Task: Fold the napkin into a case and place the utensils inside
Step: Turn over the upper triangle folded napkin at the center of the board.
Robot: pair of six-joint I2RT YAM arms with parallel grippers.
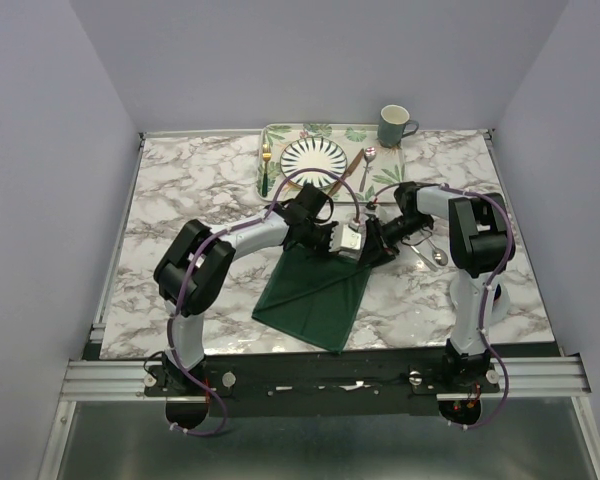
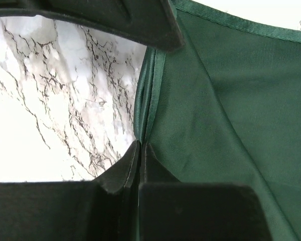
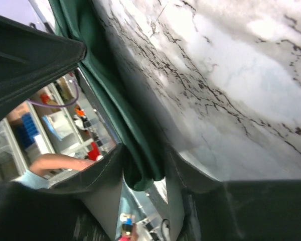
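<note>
Overhead view: bright, even, sharp; soft shadows on marble bench (image 1: 180,190). Left wrist view: bench blown out white at left, close foreground blurred. Right wrist view: napkin (image 3: 110,100) edge soft, marble glaring, background defocused.

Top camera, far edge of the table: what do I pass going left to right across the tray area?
gold fork → striped plate → copper-brown knife → spoon → green mug
</note>
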